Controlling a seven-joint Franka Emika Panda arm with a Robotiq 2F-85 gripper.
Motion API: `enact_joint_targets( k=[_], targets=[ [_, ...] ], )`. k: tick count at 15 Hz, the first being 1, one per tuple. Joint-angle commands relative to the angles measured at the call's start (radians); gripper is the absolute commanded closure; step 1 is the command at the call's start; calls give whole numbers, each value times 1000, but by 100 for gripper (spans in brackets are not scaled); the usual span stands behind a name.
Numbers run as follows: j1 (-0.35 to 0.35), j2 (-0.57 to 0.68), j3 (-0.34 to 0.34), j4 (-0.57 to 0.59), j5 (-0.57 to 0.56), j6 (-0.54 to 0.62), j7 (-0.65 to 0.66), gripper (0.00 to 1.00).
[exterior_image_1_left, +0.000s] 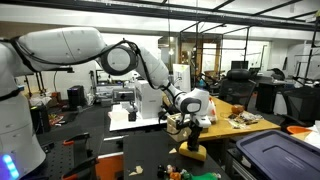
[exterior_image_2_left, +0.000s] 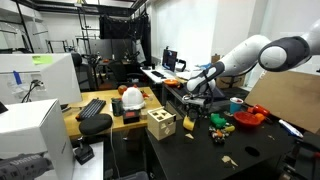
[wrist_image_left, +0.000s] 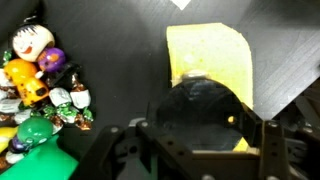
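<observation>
While the gripper (wrist_image_left: 203, 135) fills the lower edge of the wrist view, a dark round blur hides its jaws, so I cannot tell whether they clasp anything. Just above it, at upper centre, a yellow block (wrist_image_left: 210, 55) shows against the black table (wrist_image_left: 120, 40). At left sits a heap of small toys (wrist_image_left: 45, 95), topped by a doll's head (wrist_image_left: 33, 42). In an exterior view a wooden box (exterior_image_2_left: 160, 123) stands just left of the yellow block.

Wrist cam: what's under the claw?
A pale yellow block is at the claw's jaws, with the dark table below. A dark round shape between its jaws covers the block's near part. Whether the claw grips it cannot be told.
</observation>
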Motion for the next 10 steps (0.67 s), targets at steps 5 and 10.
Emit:
enact_joint_targets(
  k=[5, 10],
  targets=[
    [5, -36, -52, -35, 13, 104, 205, 48],
    [-10, -44, -88, -36, 17, 111, 305, 48]
  ],
)
